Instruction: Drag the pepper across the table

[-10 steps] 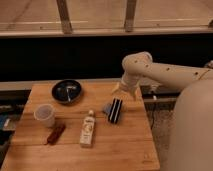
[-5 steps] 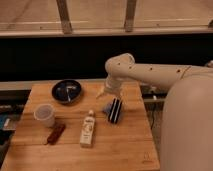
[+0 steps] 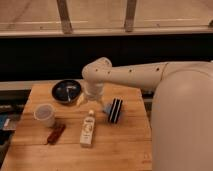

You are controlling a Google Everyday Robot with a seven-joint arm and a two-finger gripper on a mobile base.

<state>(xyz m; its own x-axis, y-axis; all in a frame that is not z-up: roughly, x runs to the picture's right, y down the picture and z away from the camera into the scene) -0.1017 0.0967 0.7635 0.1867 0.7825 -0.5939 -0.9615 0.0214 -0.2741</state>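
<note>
**While the gripper is hanging over mid-table, the pepper is lying untouched at front left**

The gripper [image 3: 93, 100] is hanging above the table [image 3: 125, 145], just right of the dark bowl [image 3: 66, 91] and behind the bottle's cap, and it is partly open. The pepper [image 3: 56, 133] is lying flat toward the table's front left, well apart from the gripper. It is sitting just in front of the pale cup [image 3: 44, 115] and left of the white-and-yellow bottle [image 3: 88, 130]. The striped block [image 3: 115, 110] is resting to the gripper's right.

Risks, as judged:
- The pepper is lying between cup and bottle, so an approach drifting either way is risking a tipped cup or a rolling bottle.
- The pepper is slim and low. Contact set too high is likely sliding over it; too low is scraping the wood.
- A drag heading right is running into the bottle; one heading left is nearing the table edge.
</note>
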